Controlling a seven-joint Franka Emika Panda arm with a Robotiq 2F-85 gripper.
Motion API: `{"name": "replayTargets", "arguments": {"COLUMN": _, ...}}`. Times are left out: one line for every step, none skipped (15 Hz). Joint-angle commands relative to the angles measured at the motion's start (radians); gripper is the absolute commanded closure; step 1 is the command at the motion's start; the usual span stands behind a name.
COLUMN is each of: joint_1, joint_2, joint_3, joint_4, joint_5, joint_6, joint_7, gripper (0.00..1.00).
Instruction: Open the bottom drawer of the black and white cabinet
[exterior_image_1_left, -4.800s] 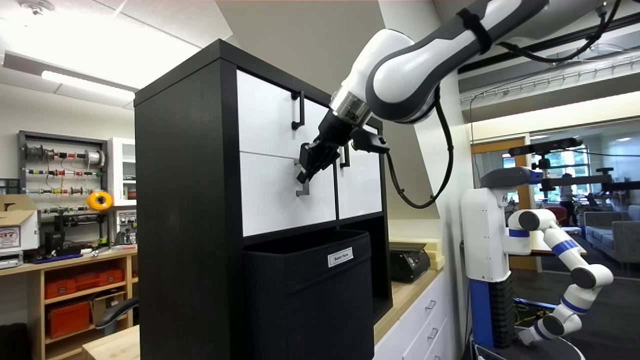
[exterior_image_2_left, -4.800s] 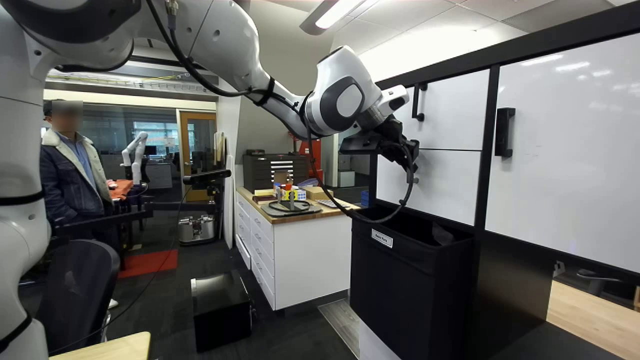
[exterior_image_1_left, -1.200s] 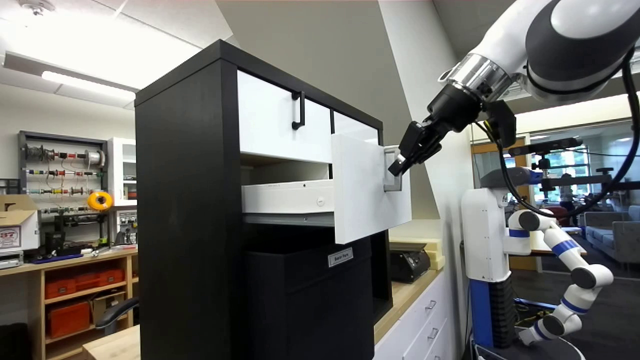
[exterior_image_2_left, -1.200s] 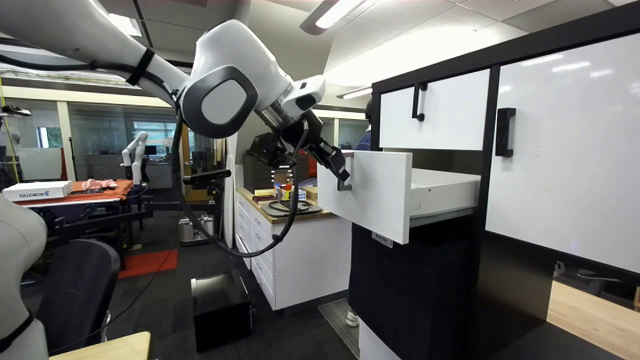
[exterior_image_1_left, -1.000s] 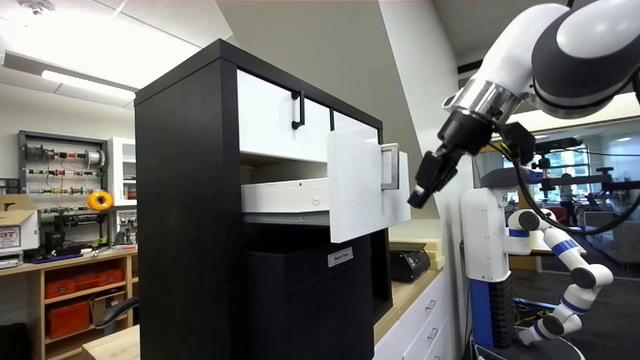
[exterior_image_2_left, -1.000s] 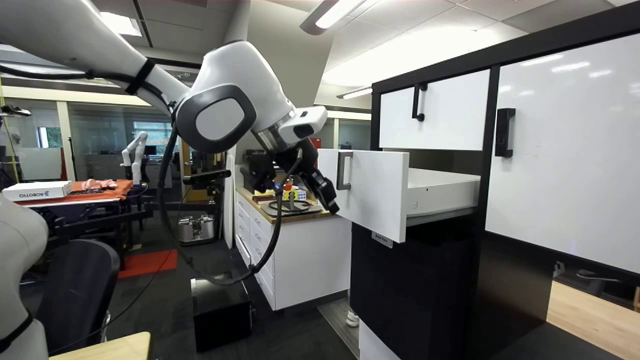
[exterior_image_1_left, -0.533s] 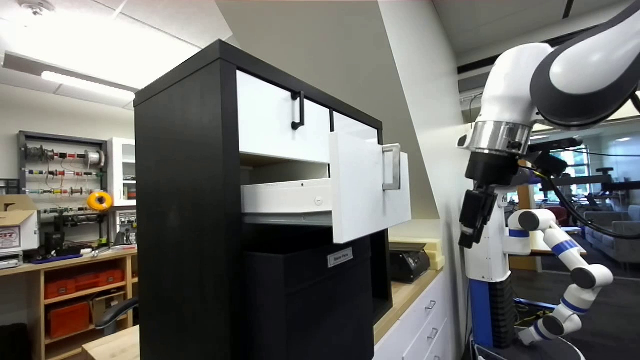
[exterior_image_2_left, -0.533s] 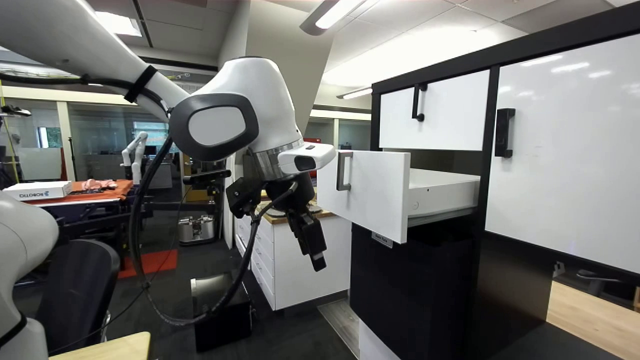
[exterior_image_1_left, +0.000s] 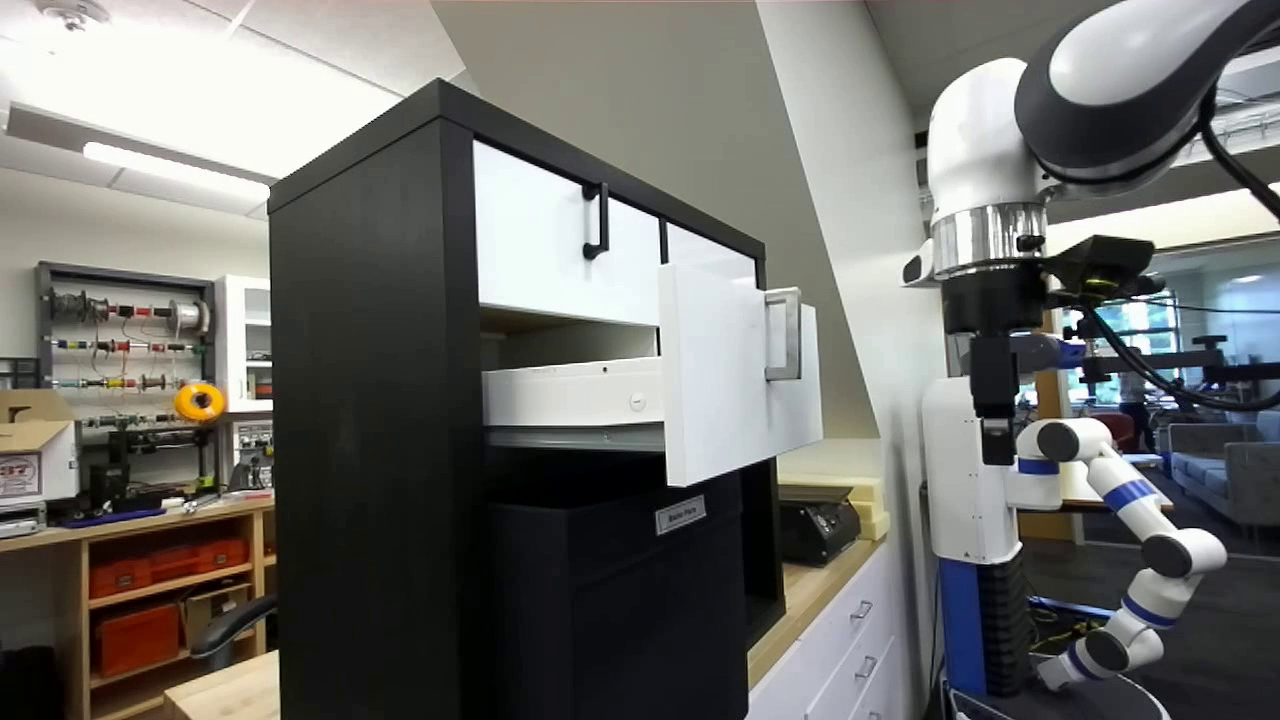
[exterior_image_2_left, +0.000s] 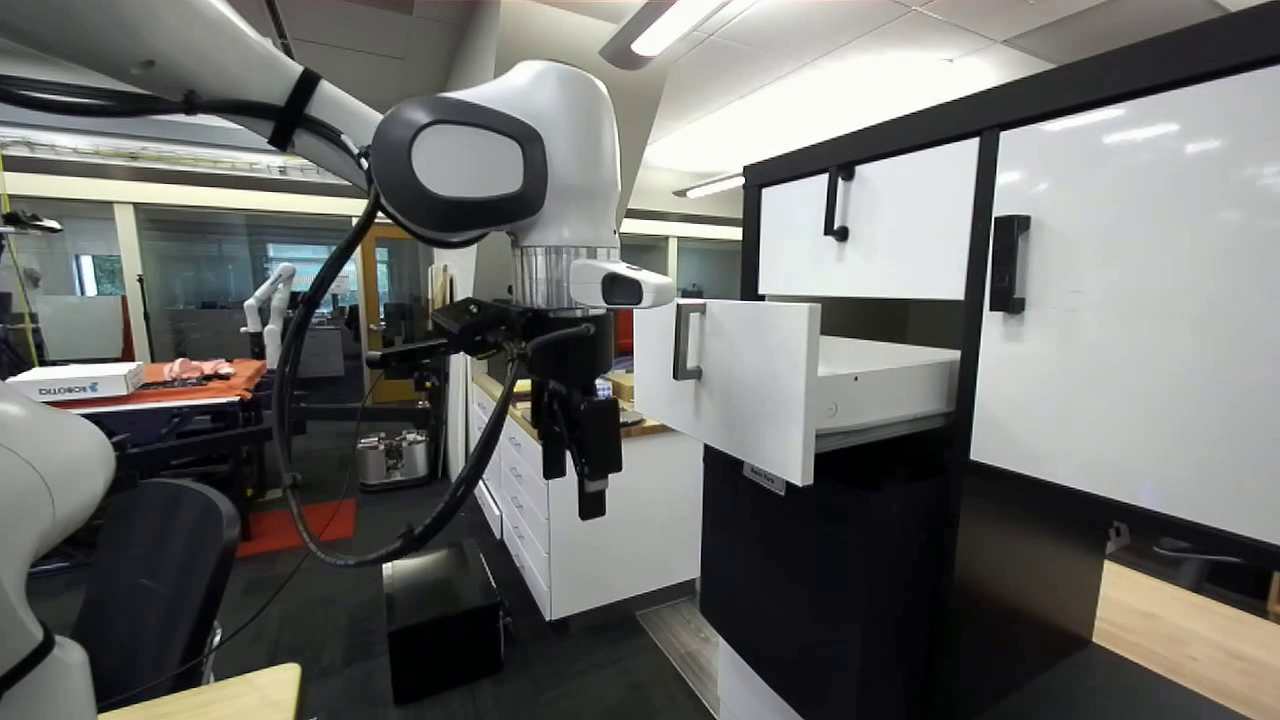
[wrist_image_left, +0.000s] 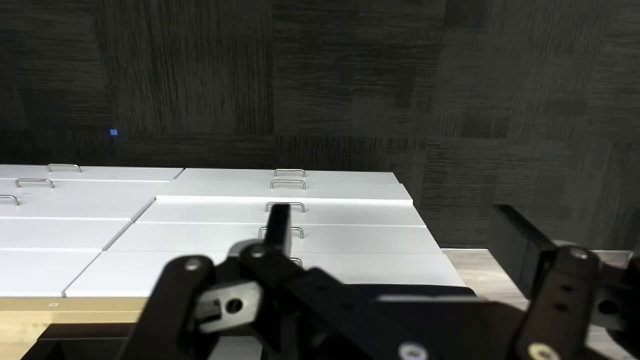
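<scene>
The black and white cabinet (exterior_image_1_left: 365, 400) stands with its bottom drawer (exterior_image_1_left: 715, 395) pulled well out, and the drawer's white side shows behind the front. On that front (exterior_image_2_left: 750, 395) sits a grey bar handle (exterior_image_2_left: 681, 345), with nothing touching it. My gripper (exterior_image_2_left: 573, 488) points straight down, apart from the drawer, on the outer side of its front and lower than the handle. In the wrist view the gripper (wrist_image_left: 392, 217) is open; its fingers (wrist_image_left: 520, 250) stand wide apart with nothing between them. The drawer's inside is mostly hidden by its front.
The upper white drawer (exterior_image_1_left: 550, 230) is flush with the frame. Under the pulled-out drawer stands a black bin (exterior_image_1_left: 620, 610) with a label. A white drawer unit (exterior_image_2_left: 630, 530) with a wooden top is behind my gripper. A black box (exterior_image_2_left: 440, 630) and a chair (exterior_image_2_left: 150, 580) stand on the floor.
The bottom drawer, flush at first with my gripper at its handle, has come out. My gripper has left the handle, backed away, swung to point down, moved lower, and its jaws have spread.
</scene>
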Motion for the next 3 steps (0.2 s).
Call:
{"name": "replayTargets", "arguments": {"joint_1": 0.006, "joint_2": 0.004, "joint_3": -0.005, "joint_4": 0.016, "joint_5": -0.003, "joint_6": -0.017, "joint_7": 0.001, "gripper": 0.00}}
{"name": "replayTargets", "arguments": {"joint_1": 0.006, "joint_2": 0.007, "joint_3": -0.006, "joint_4": 0.025, "joint_5": -0.003, "joint_6": -0.027, "joint_7": 0.000, "gripper": 0.00}}
{"name": "replayTargets", "arguments": {"joint_1": 0.006, "joint_2": 0.010, "joint_3": -0.006, "joint_4": 0.029, "joint_5": -0.003, "joint_6": -0.030, "joint_7": 0.000, "gripper": 0.00}}
